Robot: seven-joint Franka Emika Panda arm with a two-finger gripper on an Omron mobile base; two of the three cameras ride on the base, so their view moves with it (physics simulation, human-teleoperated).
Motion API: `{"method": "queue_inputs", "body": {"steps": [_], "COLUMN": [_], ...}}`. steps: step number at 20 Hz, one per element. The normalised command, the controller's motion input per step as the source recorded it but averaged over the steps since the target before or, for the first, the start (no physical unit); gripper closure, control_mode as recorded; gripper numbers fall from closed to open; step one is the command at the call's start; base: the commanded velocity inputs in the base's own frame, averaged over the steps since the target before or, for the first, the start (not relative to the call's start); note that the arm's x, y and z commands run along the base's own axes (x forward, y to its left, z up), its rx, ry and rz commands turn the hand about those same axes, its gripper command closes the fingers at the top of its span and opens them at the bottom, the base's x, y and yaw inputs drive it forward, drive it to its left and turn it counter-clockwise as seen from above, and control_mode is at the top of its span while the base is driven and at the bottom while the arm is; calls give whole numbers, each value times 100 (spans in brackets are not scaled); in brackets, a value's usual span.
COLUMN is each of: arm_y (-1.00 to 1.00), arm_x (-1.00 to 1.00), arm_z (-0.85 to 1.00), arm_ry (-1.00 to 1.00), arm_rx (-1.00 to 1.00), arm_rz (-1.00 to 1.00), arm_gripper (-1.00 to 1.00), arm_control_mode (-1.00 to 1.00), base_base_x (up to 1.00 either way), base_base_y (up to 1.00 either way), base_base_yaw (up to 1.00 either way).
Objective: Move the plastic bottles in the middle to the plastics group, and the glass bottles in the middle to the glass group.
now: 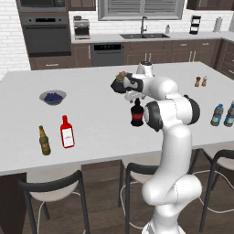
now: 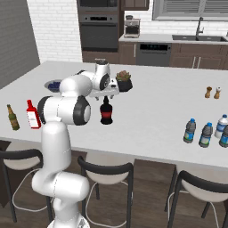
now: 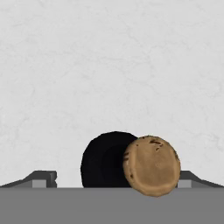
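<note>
One gripper [image 3: 112, 181] spread, above black bottle [image 1: 136, 114]

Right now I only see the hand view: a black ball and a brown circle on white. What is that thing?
Observer: It's the black bottle with a red label, standing upright on the counter. You're looking straight down on it.
Operator: Is my hand close to it?
Observer: Yes, the hand hangs open right over its neck.
Operator: Where are the other glass ones?
Observer: Off to the robot's left. The beer bottle and the red bottle stand side by side near the counter's front edge.
</note>
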Motion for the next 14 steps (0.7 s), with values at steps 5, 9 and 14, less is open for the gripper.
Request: {"method": "queue_inputs", "body": {"steps": [5,9,14], "arm_y": [0,0,0], "arm_x": [0,0,0], "arm_z": [-2,4,11], "arm_ry": [-4,-13,-15], "arm_rx": [0,0,0], "arm_rz": [0,0,0], "arm_gripper": [-100,-100,-100], "arm_control_mode": [-100,-100,-100], "base_base_x": [0,0,0], "base_base_y": [0,0,0], "base_base_yaw": [0,0,0]}}
